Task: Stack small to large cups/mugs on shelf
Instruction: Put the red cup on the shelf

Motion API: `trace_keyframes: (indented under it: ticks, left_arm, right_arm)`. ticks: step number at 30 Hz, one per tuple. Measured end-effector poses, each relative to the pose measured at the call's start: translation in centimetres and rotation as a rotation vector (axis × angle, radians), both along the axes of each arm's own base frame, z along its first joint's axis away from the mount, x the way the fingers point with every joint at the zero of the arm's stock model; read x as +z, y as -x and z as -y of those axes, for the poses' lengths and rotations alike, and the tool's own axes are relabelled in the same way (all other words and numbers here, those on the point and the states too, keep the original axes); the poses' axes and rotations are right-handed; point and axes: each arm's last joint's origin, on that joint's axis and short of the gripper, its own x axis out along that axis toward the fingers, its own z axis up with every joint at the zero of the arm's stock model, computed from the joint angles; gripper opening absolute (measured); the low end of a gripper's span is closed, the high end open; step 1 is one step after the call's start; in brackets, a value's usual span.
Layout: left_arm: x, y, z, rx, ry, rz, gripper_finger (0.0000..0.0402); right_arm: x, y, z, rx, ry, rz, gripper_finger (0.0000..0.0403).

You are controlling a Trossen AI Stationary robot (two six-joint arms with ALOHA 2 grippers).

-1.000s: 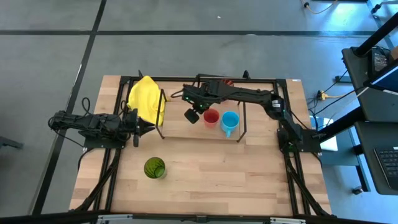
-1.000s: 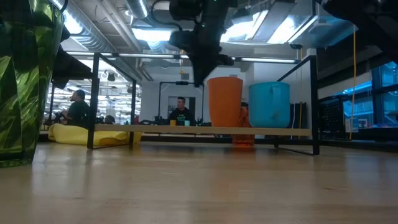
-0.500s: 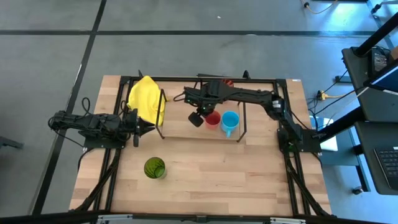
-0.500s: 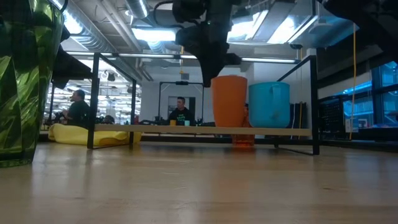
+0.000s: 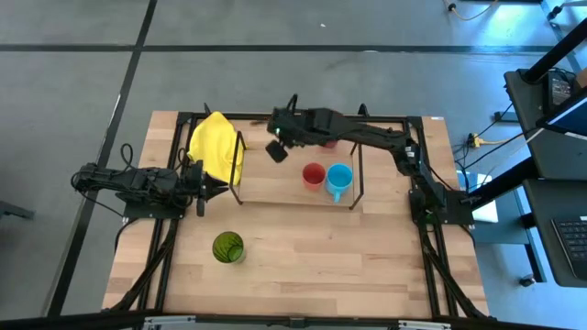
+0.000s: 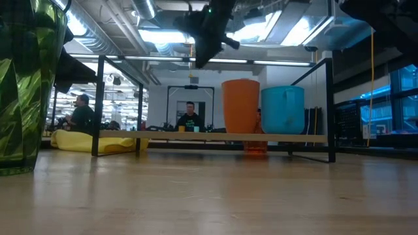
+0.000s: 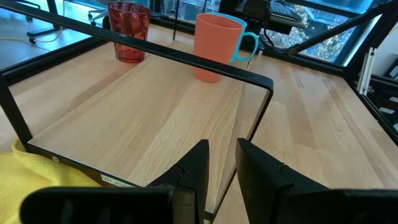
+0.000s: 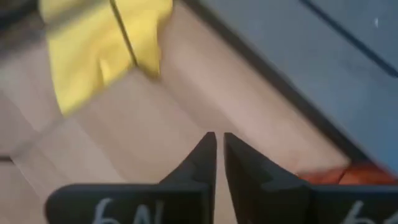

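An opaque orange cup (image 5: 313,174) (image 6: 240,108) and a light blue mug (image 5: 338,178) (image 6: 283,109) stand upright, side by side, on the wooden shelf (image 5: 275,190) (image 7: 155,106). A translucent red tumbler (image 7: 129,31) stands on the table behind the shelf. A green tumbler (image 5: 227,247) stands on the table near its front. My right gripper (image 5: 275,151) (image 8: 219,146) hangs above the shelf's far left part, left of the orange cup. Only a narrow gap shows between its fingers, with nothing in it. My left gripper (image 5: 209,183) (image 7: 224,155) waits at the shelf's left end, open and empty.
A yellow cloth (image 5: 218,147) lies at the shelf's far left end, on the table beside the black wire frame (image 5: 240,170). A second wire frame (image 5: 358,174) closes the shelf's right end. Bare tabletop (image 5: 321,257) lies in front of the shelf.
My right gripper first nudged the orange cup a little closer to the blue mug. It then rose clear of the cup's rim and went toward the table's far left, tipping less steeply downward. The orange cup stays upright on the shelf.
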Motion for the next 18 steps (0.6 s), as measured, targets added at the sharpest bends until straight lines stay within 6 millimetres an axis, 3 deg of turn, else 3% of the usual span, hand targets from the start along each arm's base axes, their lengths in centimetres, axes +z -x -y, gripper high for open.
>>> trace_keyframes:
  ticks: [3,7,13,18]
  left_arm:
    - [0.0,0.0,0.0,-0.001,0.000,0.000,0.0075]
    - [0.0,0.0,0.0,-0.001,0.000,0.000,0.0075]
    - [0.0,0.0,0.0,-0.001,0.000,0.000,0.0075]
    - [0.0,0.0,0.0,0.000,0.000,0.000,0.0075]
  right_arm:
    - [1.3,0.4,1.3,-0.024,0.019,0.073,0.0061]
    - [1.8,2.1,4.0,-0.083,-0.014,0.037,0.0109]
    - [0.1,6.3,9.5,-0.251,-0.260,-0.103,0.0176]
    - [-0.5,8.5,13.3,-0.268,-0.346,-0.119,0.0193]
